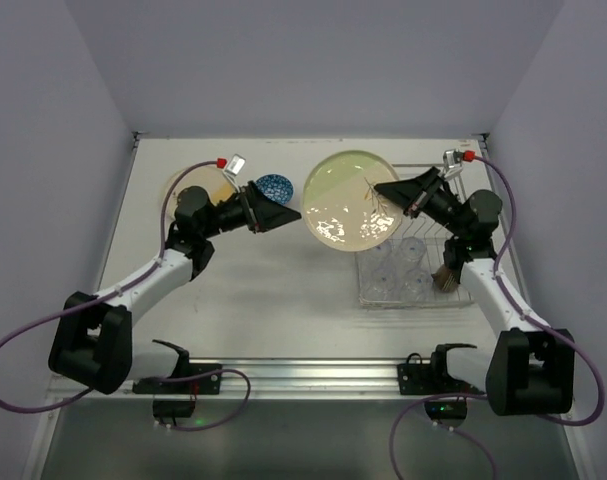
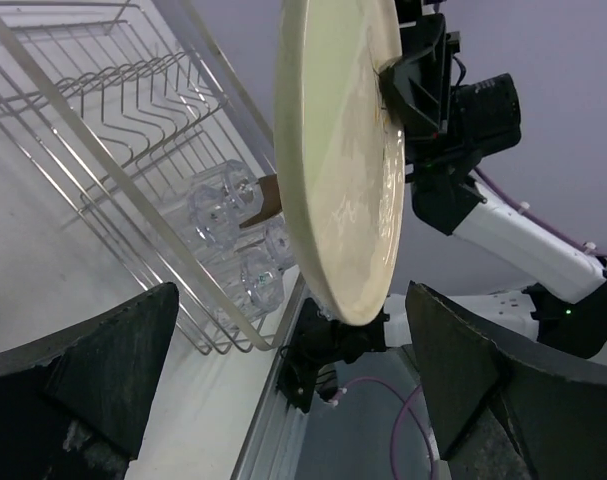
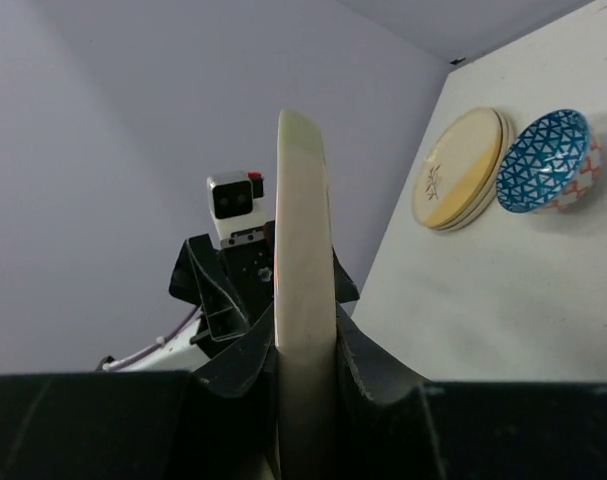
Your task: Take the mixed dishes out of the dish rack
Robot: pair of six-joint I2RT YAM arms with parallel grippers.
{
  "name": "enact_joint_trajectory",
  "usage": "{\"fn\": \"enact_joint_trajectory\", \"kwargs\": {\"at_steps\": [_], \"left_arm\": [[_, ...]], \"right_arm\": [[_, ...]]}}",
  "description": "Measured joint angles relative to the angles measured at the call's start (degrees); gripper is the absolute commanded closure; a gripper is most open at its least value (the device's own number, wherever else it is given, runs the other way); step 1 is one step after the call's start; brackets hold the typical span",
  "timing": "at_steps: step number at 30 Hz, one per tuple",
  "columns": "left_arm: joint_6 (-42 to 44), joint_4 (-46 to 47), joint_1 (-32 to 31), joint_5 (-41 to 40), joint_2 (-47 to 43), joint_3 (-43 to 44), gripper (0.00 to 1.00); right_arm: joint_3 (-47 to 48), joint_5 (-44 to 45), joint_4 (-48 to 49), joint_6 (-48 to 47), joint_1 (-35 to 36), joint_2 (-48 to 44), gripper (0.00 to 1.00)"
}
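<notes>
My right gripper (image 1: 385, 190) is shut on the right rim of a large cream plate (image 1: 348, 197) and holds it tilted above the table, left of the wire dish rack (image 1: 453, 215). In the right wrist view the plate (image 3: 303, 230) stands edge-on between the fingers (image 3: 373, 370). My left gripper (image 1: 283, 213) is open and empty, just left of the plate. In the left wrist view the plate (image 2: 338, 160) hangs ahead, between the spread fingers (image 2: 108, 370). Several clear glasses (image 1: 403, 270) lie in the rack. The blue-patterned bowl (image 1: 274, 185) sits behind the left gripper.
A stack of cream plates (image 1: 195, 186) lies at the far left, next to the bowl; both show in the right wrist view, the stack (image 3: 463, 170) and the bowl (image 3: 548, 160). A small brownish item (image 1: 445, 279) sits at the rack's right near corner. White walls close in three sides.
</notes>
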Motion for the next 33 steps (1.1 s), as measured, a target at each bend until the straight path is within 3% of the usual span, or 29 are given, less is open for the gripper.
{"fn": "enact_joint_trajectory", "kwargs": {"at_steps": [7, 12, 13, 16, 17, 19, 20, 21, 25, 28, 31, 32, 33], "left_arm": [[-7.39, 11.93, -0.52, 2.25, 5.31, 0.61, 0.05], [-10.80, 16.20, -2.01, 2.60, 6.93, 1.60, 0.27], [-11.52, 17.11, -2.25, 2.69, 7.08, 1.92, 0.36], [-12.72, 18.45, -2.71, 2.71, 7.21, 2.23, 0.46], [-12.90, 18.62, -2.73, 2.73, 7.23, 2.25, 0.58], [-13.77, 18.73, -2.73, 2.71, 7.37, 2.25, 0.70], [-13.86, 18.75, -2.78, 2.73, 7.41, 2.29, 0.89], [-14.67, 18.58, -2.84, 2.80, 7.43, 2.29, 1.00], [-14.43, 16.52, -2.73, 1.81, 8.02, 2.14, 1.00], [-12.98, 12.98, -2.71, 0.61, 6.88, 2.14, 1.00], [-10.36, 5.35, -2.62, -2.08, 3.72, 2.29, 1.00], [-9.46, 1.70, -2.47, -3.32, 2.38, 2.45, 1.00], [-8.66, -1.64, -2.08, -4.42, 1.09, 2.60, 1.00]], "right_arm": [[-1.68, -0.66, 7.69, 3.48, 4.04, 3.19, 1.00], [-2.71, -1.18, 10.01, 3.93, 6.34, 4.39, 1.00], [-2.71, -1.20, 10.34, 4.09, 6.60, 4.68, 1.00], [-2.73, -1.11, 11.98, 4.63, 7.15, 5.44, 1.00], [-2.73, -1.07, 12.59, 4.74, 7.32, 5.60, 1.00], [-2.73, -0.96, 13.73, 5.07, 7.65, 5.92, 1.00], [-2.73, -0.96, 14.14, 5.16, 7.76, 6.05, 1.00], [-2.73, -0.98, 14.58, 5.27, 7.82, 6.21, 1.00], [-2.49, -1.36, 17.49, 5.09, 8.02, 7.02, 1.00], [-2.49, -1.42, 17.51, 5.01, 8.00, 8.31, 0.72], [-2.05, -1.31, 16.13, 4.63, 8.04, 9.55, 0.27], [-1.29, -1.14, 14.43, 3.78, 8.02, 9.70, 0.04], [-0.46, -0.90, 12.44, 2.64, 8.04, 9.70, 0.01]]}}
